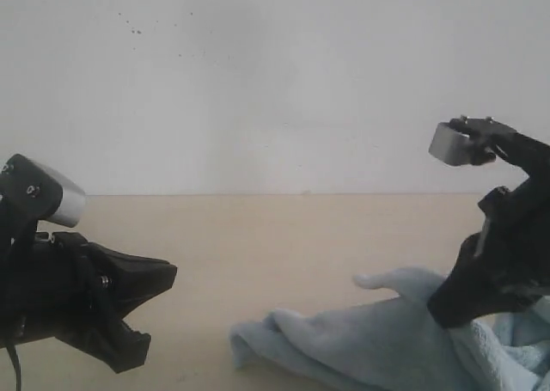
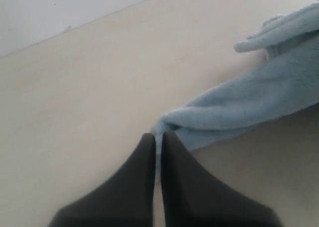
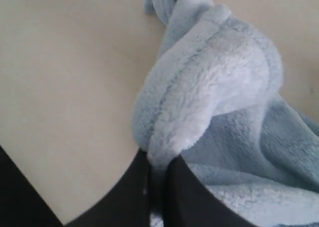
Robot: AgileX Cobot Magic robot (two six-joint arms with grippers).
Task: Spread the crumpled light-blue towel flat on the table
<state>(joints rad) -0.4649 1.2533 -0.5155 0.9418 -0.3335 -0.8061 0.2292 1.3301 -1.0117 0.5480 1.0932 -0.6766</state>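
The light-blue towel (image 1: pixel 369 348) lies crumpled on the beige table (image 1: pixel 258 236) at the front right, with one narrow end stretched toward the left. My right gripper (image 1: pixel 438 309) is shut on a raised fold of it. In the right wrist view the fluffy fold (image 3: pixel 219 72) bulges out from between the pinched fingers of the gripper (image 3: pixel 158 157). My left gripper (image 1: pixel 161 301) hovers well above the table at the front left, apart from the towel. In the left wrist view its fingers (image 2: pixel 158 137) stand together with nothing between them, pointing at the towel's narrow end (image 2: pixel 249 107). No white tag shows.
A white speckled wall (image 1: pixel 258 82) rises behind the table's far edge. Bare tabletop (image 2: pixel 75 112) stretches between the left gripper and the towel and on toward the wall. The rest of the towel runs out of view at the right.
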